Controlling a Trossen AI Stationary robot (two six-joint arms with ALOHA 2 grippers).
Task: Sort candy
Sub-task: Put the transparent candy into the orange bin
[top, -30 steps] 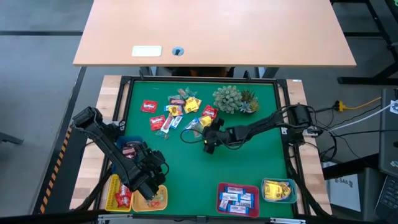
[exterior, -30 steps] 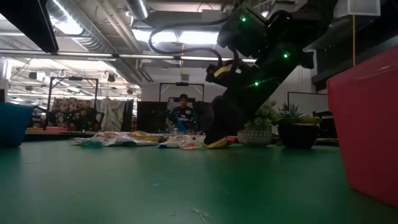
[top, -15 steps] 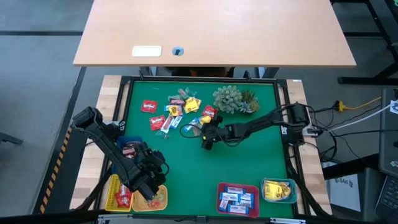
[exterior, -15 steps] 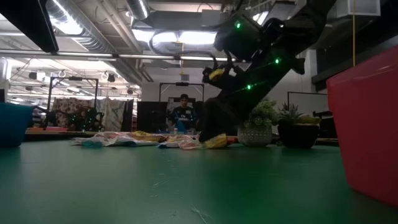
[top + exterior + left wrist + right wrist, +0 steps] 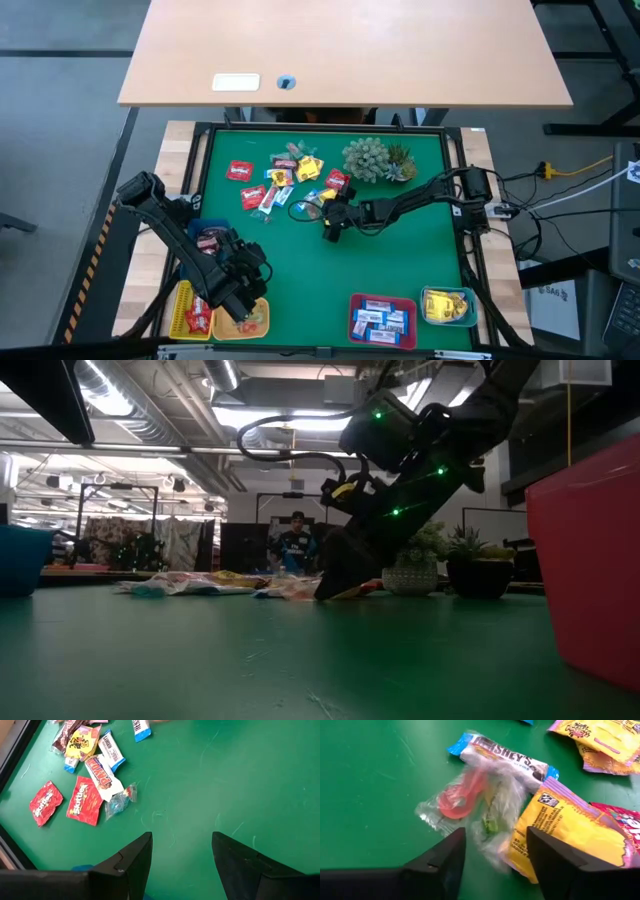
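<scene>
I am holding the right tool point(image 5: 331, 229) low over the green surface point(image 5: 400, 260), fingers point(image 5: 442, 865) standing apart astride a clear-wrapped candy point(image 5: 470, 800), not gripping it. A yellow packet point(image 5: 555, 827) is lying just beside. The candy pile point(image 5: 285, 180) is sitting near the plant point(image 5: 370, 158). The left tool point(image 5: 180, 865) is waiting open by the corner trays point(image 5: 225, 320).
</scene>
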